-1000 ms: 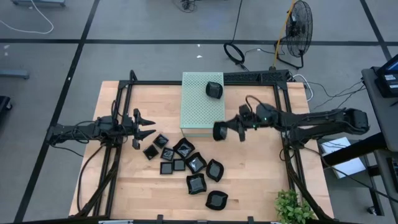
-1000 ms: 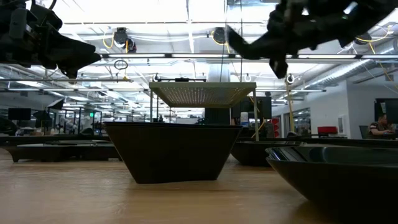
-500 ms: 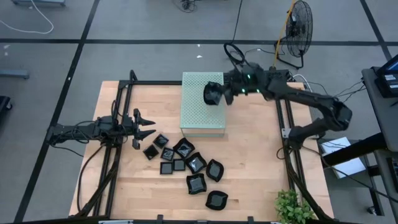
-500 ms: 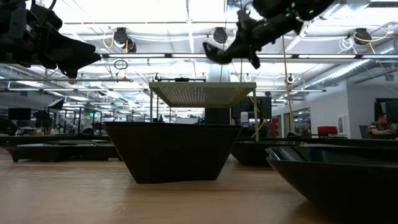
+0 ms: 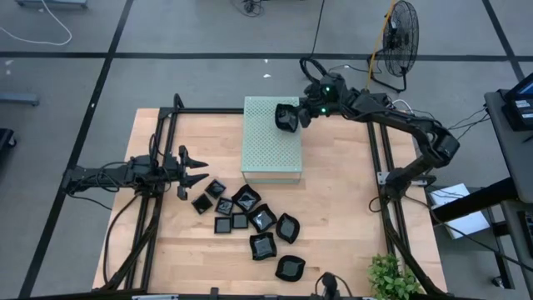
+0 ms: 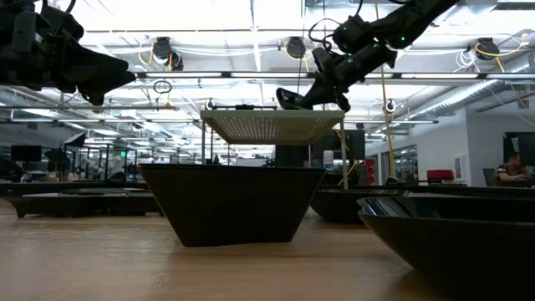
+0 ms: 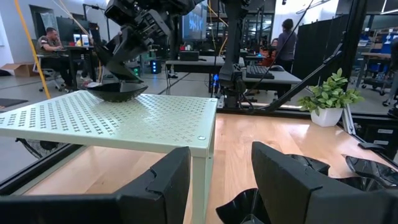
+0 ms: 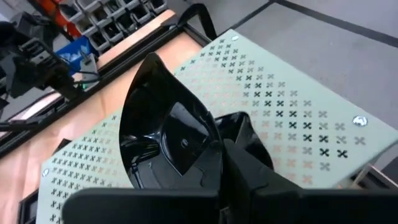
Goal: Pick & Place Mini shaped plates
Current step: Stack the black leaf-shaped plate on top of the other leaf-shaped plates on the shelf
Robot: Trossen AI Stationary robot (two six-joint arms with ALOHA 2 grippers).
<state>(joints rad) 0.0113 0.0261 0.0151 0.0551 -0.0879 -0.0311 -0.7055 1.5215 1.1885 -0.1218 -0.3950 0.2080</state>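
Observation:
My right gripper point(image 5: 299, 117) is over the far right corner of the pale green perforated box point(image 5: 271, 150), shut on one glossy black mini plate point(image 5: 286, 116). In the right wrist view another black plate point(image 8: 146, 177) seems to lie on the box under the held plate point(image 8: 165, 124). Several more black plates point(image 5: 250, 221) rest flat on the wooden table near the box's near side. My left gripper point(image 5: 196, 167) hangs open above the table, left of that group. My right gripper pinches the plate by its rim point(image 8: 214, 146) on the side toward the table's right edge. The fingers point(image 6: 322, 84) slant down from the far right. The plate is tilted, its low edge point(image 6: 284, 102) at the box top; whether it touches the plate beneath, I cannot tell.
A black frame rail point(image 5: 379, 158) runs along the table's edges. A potted plant point(image 5: 390, 279) stands at the near right corner. A fan point(image 5: 398, 46) and cables lie on the floor beyond the far edge. People point(image 7: 287, 37) sit and stand in the room behind.
My right gripper carried the plate from beside the box's right side up and toward the far edge, over the box's far right corner. It then came down and tipped toward the box top, over the plate lying there.

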